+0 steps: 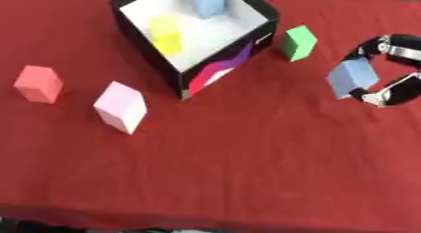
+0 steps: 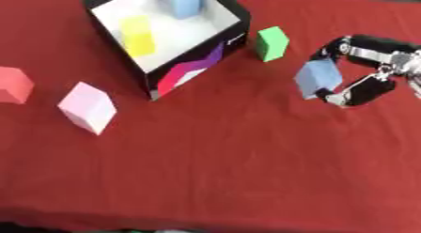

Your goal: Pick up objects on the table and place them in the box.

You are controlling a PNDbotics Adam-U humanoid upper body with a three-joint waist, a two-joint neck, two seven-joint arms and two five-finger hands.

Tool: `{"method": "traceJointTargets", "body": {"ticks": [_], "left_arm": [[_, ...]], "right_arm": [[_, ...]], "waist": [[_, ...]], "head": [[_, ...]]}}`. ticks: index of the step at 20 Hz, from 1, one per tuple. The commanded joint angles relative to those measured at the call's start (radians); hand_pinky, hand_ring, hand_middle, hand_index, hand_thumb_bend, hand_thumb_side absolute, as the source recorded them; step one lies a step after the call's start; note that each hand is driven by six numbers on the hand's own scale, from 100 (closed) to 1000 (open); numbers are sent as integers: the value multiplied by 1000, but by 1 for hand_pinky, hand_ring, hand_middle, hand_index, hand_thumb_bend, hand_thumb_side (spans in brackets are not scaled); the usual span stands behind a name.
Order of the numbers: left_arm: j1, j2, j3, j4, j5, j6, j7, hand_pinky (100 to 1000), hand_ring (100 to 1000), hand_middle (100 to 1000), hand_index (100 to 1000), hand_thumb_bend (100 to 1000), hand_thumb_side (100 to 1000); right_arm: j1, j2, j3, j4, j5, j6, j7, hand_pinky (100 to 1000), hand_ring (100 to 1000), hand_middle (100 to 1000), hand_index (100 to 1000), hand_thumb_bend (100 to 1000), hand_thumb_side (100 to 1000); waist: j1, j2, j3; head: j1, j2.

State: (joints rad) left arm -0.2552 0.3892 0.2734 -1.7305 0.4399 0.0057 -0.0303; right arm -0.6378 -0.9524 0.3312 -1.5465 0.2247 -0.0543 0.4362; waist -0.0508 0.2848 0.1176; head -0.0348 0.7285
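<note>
An open box [image 1: 265, 17] with black walls and a white floor stands at the top centre, holding a yellow block [image 1: 165, 34] and a light blue block [image 1: 208, 3]. My right hand [image 2: 368, 89] comes in from the right, its fingers and thumb curled round a blue-grey block [image 2: 317, 77] at the table's right side. A green block [image 1: 299, 42] stands just right of the box. Over on the left are a pink block [image 1: 121, 106] and a red block [image 1: 39, 83]. My left hand does not show.
A red cloth [image 1: 246, 171] covers the table. Its front edge runs along the bottom of both views, with dark floor beyond.
</note>
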Motion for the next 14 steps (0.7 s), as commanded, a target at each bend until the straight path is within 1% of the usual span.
{"method": "traceJointTargets", "body": {"ticks": [1,4,6,10,14], "left_arm": [[-6,24,3,-17,1,0,1,882,758,824,784,252,818],[-4,25,3,-17,1,0,1,882,758,824,783,252,818],[-3,25,3,-17,1,-1,0,882,758,824,784,251,817],[-3,22,1,-23,2,-6,0,882,758,824,784,246,803],[-12,16,-6,-43,8,-11,-2,881,758,824,783,244,787]], "right_arm": [[-38,-48,-31,-41,-6,27,2,905,637,414,536,100,100],[-83,-47,-38,-55,1,40,17,899,639,416,538,124,100],[-129,-34,-41,-55,17,49,19,896,639,417,538,140,100],[-257,43,-35,-3,86,72,2,888,636,424,540,198,100],[-372,145,-20,95,171,78,-43,886,629,468,537,206,100]], "waist": [[2,-24,-1],[2,-27,-2],[3,-28,-2],[7,-30,0],[8,-31,11]], "head": [[-5,0],[-9,0],[-12,-1],[-27,-3],[-53,-17]]}}
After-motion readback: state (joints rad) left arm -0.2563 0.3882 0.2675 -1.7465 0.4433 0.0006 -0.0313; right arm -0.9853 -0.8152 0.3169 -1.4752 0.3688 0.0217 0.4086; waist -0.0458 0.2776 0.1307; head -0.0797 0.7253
